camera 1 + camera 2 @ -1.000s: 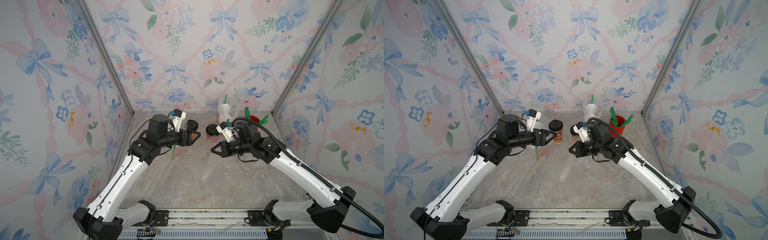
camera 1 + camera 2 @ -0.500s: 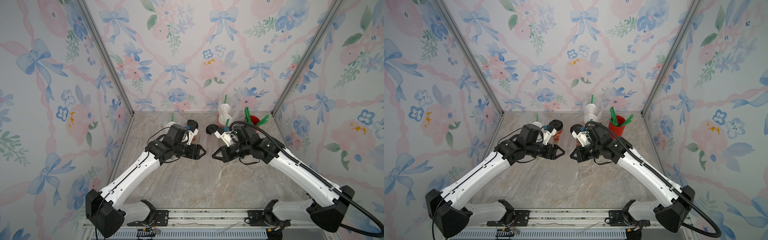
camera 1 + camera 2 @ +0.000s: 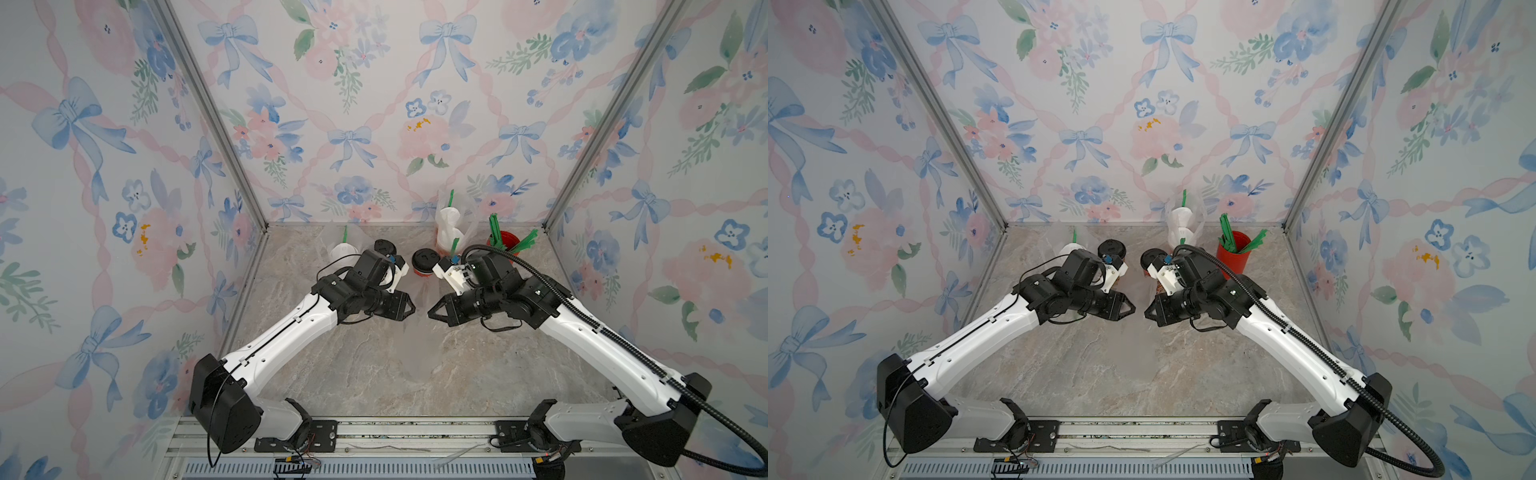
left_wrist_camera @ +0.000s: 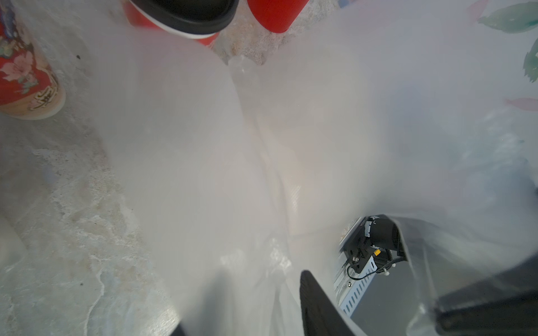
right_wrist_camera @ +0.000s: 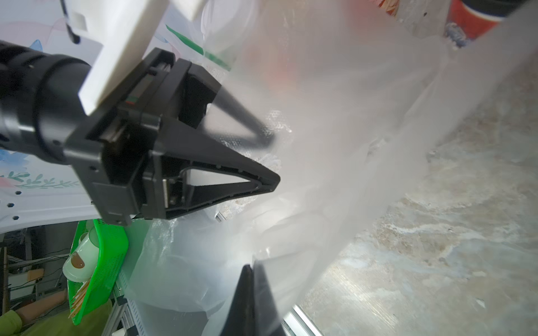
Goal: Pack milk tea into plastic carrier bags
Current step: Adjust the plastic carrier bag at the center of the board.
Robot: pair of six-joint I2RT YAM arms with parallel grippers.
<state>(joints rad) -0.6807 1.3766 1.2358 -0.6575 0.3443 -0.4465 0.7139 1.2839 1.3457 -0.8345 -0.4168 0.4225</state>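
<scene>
Both arms meet mid-table, tips facing, near but apart in both top views. R gripper [image 3: 433, 313] is closed, pinching the clear carrier bag [image 5: 334, 139]; film runs up from its tips in the right wrist view. L gripper [image 5: 275, 160] has jaws parted, w/ bag film btwn them and one finger veiled behind it. The bag hangs btwn the two grippers over the marble tabletop [image 3: 374, 374] and is barely visible from above. Behind the wrists stand a black-lid cup [image 3: 424, 258] and a second black-lid cup [image 3: 384, 246], the latter partly hidden by the L wrist. A white-lid cup [image 3: 343, 251] w/ green straw sits back-left inside faint clear film. More white-lid cups [image 3: 448, 222] are bagged by the back wall, beside the red straw cup [image 3: 503, 241].
</scene>
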